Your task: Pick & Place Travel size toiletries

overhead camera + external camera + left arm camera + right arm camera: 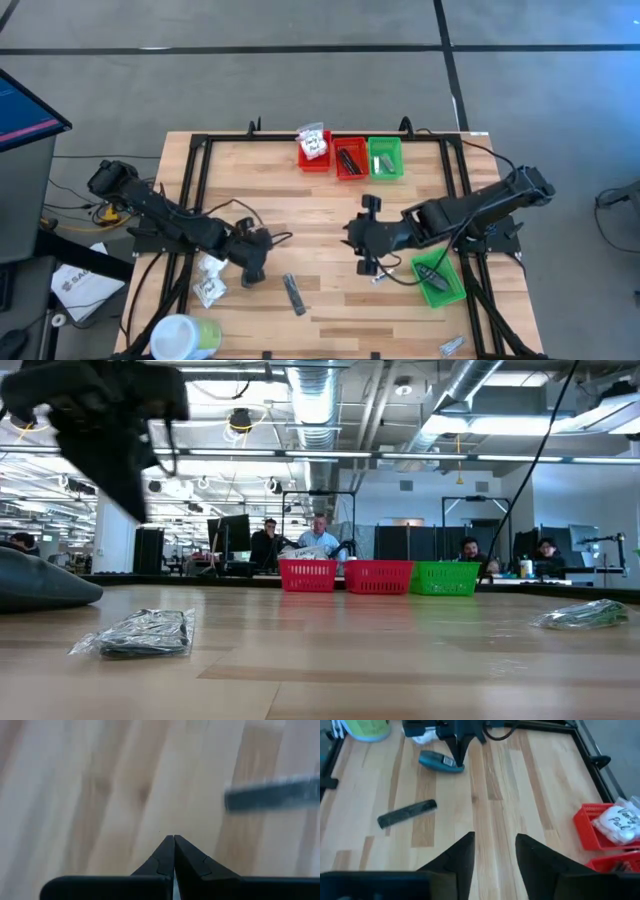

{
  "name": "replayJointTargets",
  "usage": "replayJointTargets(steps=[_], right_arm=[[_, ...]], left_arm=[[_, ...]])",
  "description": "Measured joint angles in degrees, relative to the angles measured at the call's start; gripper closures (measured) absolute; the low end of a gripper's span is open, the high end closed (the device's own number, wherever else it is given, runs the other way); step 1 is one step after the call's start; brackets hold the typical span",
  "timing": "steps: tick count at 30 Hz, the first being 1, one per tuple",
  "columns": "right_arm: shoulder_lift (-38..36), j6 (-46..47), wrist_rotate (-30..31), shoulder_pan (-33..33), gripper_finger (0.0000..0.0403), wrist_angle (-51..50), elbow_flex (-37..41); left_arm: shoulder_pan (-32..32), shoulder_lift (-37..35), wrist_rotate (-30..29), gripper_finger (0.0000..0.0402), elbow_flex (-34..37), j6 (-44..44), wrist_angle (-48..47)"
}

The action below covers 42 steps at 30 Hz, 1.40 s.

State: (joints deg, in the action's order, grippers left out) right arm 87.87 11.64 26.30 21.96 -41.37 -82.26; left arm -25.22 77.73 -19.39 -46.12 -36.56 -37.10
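Nearest, lay a slim black comb [293,295] on pale striped wood, beside crinkly clear packets [209,279]. Hovered mid-table: left gripper [252,272] clenched empty, right gripper [363,243] parted, grasping nothing. Beyond, sat meshed red bins [332,157] (one holding a white packet [314,144]).

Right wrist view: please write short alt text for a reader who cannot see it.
The right hand, fingers apart and empty, hovers over the wooden table. Ahead lie a dark comb and a teal item; a red bin holds a white packet.
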Motion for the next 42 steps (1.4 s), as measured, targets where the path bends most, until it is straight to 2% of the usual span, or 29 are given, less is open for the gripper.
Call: replayJointTargets(steps=[7, 13, 17, 27, 31, 36, 42], right_arm=[[1.7, 0.0, 2.3, 0.89, 0.0296, -1.22, 0.1], [3.0, 0.39, 2.8, 0.52, 0.03, -1.82, 0.02], [3.41, 0.39, 2.82, 0.09, 0.03, -2.2, 0.13], [3.37, 0.15, 3.79, -0.05, 0.03, -2.42, 0.06], [3.37, 0.13, 3.79, -0.05, 0.03, -3.01, 0.06], [3.37, -0.02, 3.79, -0.05, 0.03, -3.2, 0.06], [3.37, 0.02, 3.79, -0.05, 0.03, -3.21, 0.06]], left_arm=[[-0.61, 0.0, 13.75, 0.0401, -0.36, -14.01, -11.12], [-1.24, 0.0, 22.8, 0.0395, -0.36, -19.69, -12.05], [-0.91, 0.0, 27.23, 0.0367, -0.36, -23.42, -11.97], [-0.25, 0.0, 23.73, 0.0216, -0.33, -24.99, -8.05], [0.14, 0.0, 23.27, 0.0167, -0.33, -25.4, -8.04], [0.13, 1.4, 22.72, 0.0133, -0.3, -26.37, -7.88], [0.12, 8.71, 26.16, 0.0121, -0.18, -25.44, -7.84]])
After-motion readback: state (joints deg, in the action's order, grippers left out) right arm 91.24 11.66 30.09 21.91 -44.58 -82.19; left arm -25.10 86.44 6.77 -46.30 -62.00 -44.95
